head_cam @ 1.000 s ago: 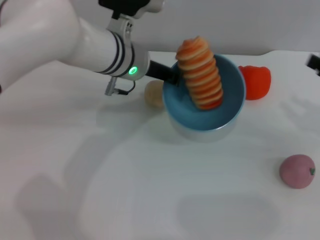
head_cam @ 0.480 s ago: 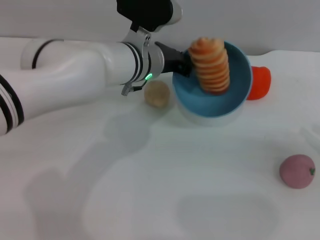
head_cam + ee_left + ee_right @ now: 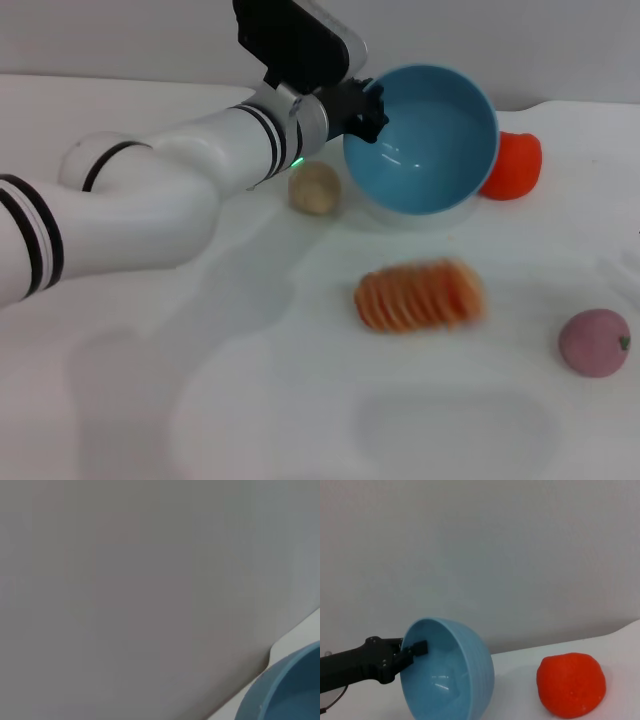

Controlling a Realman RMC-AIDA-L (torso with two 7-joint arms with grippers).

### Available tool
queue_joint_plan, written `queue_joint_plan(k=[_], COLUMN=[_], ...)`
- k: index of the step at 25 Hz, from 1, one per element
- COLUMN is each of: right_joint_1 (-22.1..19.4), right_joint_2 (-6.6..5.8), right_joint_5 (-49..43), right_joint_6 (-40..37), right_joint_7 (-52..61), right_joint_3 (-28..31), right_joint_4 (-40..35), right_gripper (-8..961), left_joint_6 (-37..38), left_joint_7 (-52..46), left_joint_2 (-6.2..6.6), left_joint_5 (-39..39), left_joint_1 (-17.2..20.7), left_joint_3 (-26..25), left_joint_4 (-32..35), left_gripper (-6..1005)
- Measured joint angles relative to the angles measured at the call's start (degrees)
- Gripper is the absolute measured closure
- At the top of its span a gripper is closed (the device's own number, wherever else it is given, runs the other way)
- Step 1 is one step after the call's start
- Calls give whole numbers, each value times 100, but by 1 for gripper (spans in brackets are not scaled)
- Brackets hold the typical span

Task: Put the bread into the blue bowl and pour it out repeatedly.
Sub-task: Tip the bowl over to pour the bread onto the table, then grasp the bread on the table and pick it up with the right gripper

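Note:
The blue bowl (image 3: 425, 140) hangs tilted on its side above the table, its empty hollow facing me. My left gripper (image 3: 368, 105) is shut on its left rim. The bowl also shows in the right wrist view (image 3: 447, 672), with the black fingers (image 3: 412, 650) clamped on its rim, and as an edge in the left wrist view (image 3: 285, 690). The bread (image 3: 420, 295) is tumbling onto the table below and in front of the bowl, orange-brown ribbed side up. My right gripper is out of view.
A small round beige ball (image 3: 315, 188) sits left of the bowl. A red-orange toy (image 3: 512, 165) (image 3: 570, 684) lies behind the bowl on the right. A pink round fruit (image 3: 594, 342) rests at the right. The table (image 3: 200, 400) is white.
The bowl has tipped further onto its side. The bread has slid out of it and is dropping onto the table in front.

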Motion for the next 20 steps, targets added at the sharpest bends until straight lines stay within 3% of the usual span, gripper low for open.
queue_joint_plan(k=[8,13,20], right_joint_1=[-20,24,340], right_joint_2=[0,0,-3], right_joint_5=[-4,-4,-169], right_joint_6=[1,-44,-1123], right_joint_7=[-31,-155,-707], right_joint_3=[5,-55,-169], right_joint_4=[0,-36,-288], right_gripper=[432,428,411], left_joint_6=[-558,-310,2304], left_joint_7=[210,146,150], left_joint_2=[-3,1,81], left_joint_5=[-40,-280,-541], left_joint_1=[-6,25,-80], left_joint_3=[203,-100,-1863], left_joint_4=[-10,190,844], left_gripper=[982,982,982])
